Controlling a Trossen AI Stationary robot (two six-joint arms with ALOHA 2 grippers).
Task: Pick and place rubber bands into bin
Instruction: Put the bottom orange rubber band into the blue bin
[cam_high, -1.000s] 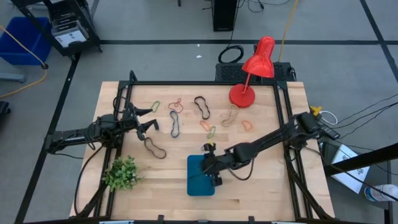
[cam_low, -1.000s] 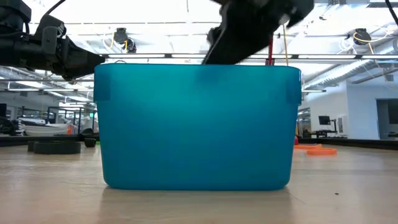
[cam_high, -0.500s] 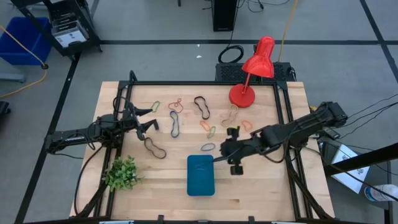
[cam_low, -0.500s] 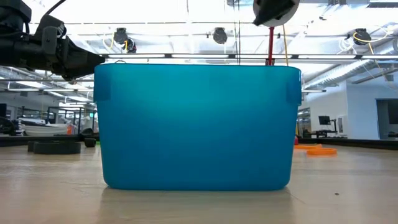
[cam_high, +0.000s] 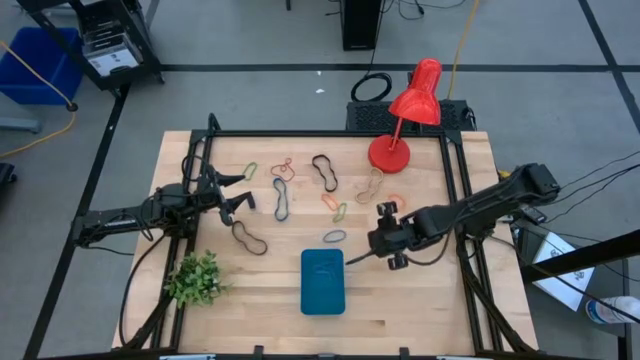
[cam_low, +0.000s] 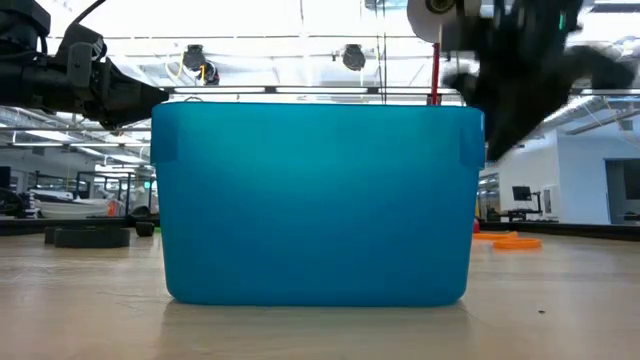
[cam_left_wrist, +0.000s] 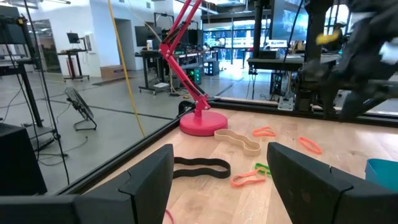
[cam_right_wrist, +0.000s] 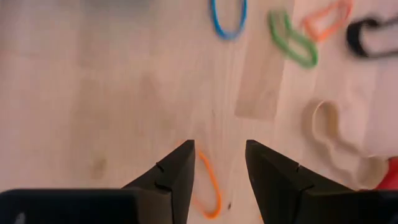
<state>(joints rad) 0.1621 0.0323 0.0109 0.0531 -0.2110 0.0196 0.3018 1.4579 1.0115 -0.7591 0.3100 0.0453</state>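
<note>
I am between picks: my right gripper (cam_high: 388, 236) hangs over the table right of the bin (cam_high: 323, 281), jaws part open and holding nothing. The bands (cam_high: 283, 200) lie scattered across the far half of the table, one of them close to the bin; whether any sit inside it I cannot tell. My wrist view shows an orange band (cam_right_wrist: 210, 190) just beyond my fingers (cam_right_wrist: 176, 171), so the next move, I judge, calls for a descent to straddle it and close. The low view shows the bin wall, with bands on either side. My left gripper (cam_high: 232, 198) waits wide open and empty at the left.
</note>
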